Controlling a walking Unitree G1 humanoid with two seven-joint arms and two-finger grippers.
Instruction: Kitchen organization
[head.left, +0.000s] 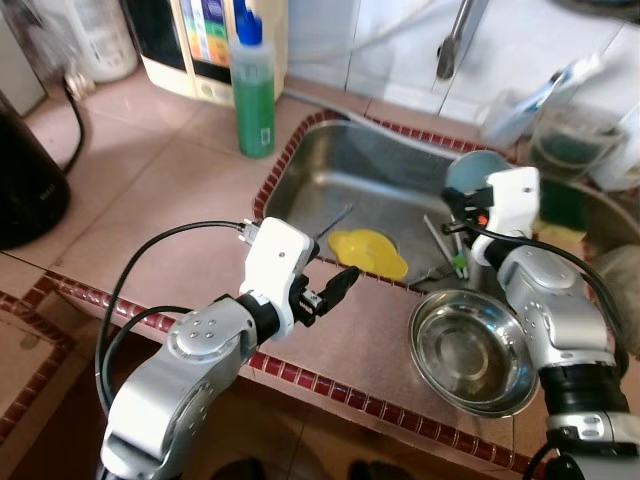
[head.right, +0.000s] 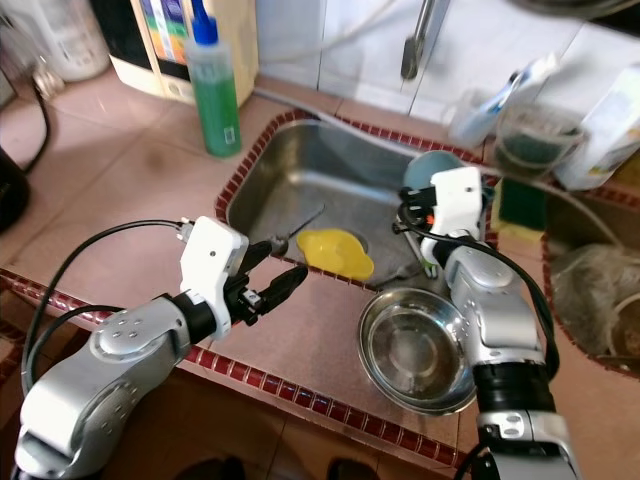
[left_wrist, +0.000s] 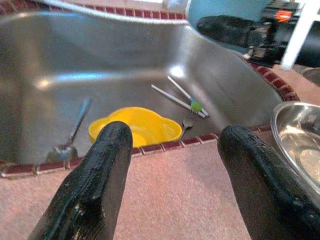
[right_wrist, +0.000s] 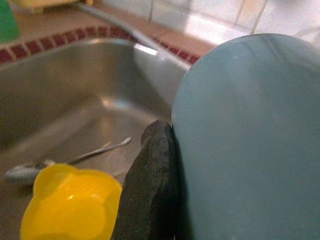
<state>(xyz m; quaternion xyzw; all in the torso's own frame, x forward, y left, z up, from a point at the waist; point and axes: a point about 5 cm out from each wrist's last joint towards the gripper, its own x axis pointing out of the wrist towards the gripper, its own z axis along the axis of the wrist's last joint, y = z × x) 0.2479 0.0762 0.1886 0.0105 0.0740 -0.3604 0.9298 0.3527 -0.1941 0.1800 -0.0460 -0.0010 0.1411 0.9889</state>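
Gripping the blue cup (right_wrist: 250, 140) over the sink (head.left: 330, 160), the right pincer (head.left: 470, 215) could drop it; left pincer (left_wrist: 175, 170) gapes empty.

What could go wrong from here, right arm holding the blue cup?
1. The right tool pinches the blue cup at its wall over the sink; a slip would drop it onto the yellow dish and cutlery.
2. The steel bowl sits on the counter edge under the right arm; lowering the elbow may knock it off.

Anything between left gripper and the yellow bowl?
Only bare counter and the sink's red-tiled rim, per left wrist view; left gripper is open, yellow bowl just beyond.
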